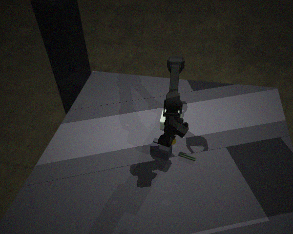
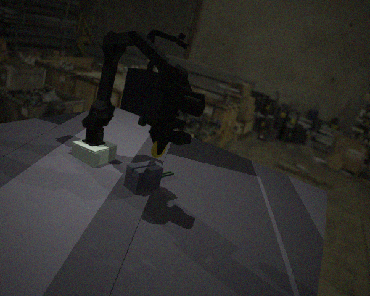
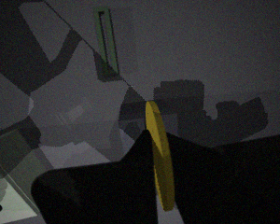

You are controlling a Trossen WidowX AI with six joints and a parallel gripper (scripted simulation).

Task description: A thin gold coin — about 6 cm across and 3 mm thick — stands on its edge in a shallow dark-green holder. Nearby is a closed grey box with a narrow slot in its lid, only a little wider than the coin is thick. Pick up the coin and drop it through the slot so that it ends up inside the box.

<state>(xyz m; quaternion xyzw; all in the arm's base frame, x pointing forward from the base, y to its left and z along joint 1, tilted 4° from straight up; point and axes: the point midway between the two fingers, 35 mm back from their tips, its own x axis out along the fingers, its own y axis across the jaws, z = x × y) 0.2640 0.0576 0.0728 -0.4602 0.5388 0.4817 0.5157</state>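
My gripper (image 1: 171, 142) (image 2: 160, 147) (image 3: 150, 134) is shut on the thin gold coin (image 1: 174, 141) (image 2: 155, 152) (image 3: 161, 175) and holds it on edge, its lower rim sticking out below the dark fingers. It hangs just above the closed grey box (image 1: 161, 151) (image 2: 143, 180), near the box's far top edge and clear of the lid. The dark-green holder (image 1: 187, 156) (image 2: 168, 174) (image 3: 106, 41) lies empty on the table just beyond the box. I cannot make out the holder's slot in the dim light.
The arm's pale base block (image 1: 162, 121) (image 2: 93, 153) stands behind the box. A tall dark panel (image 1: 63, 50) rises at the table's back left corner. The grey table (image 1: 91, 196) ends in drop-off edges on all sides.
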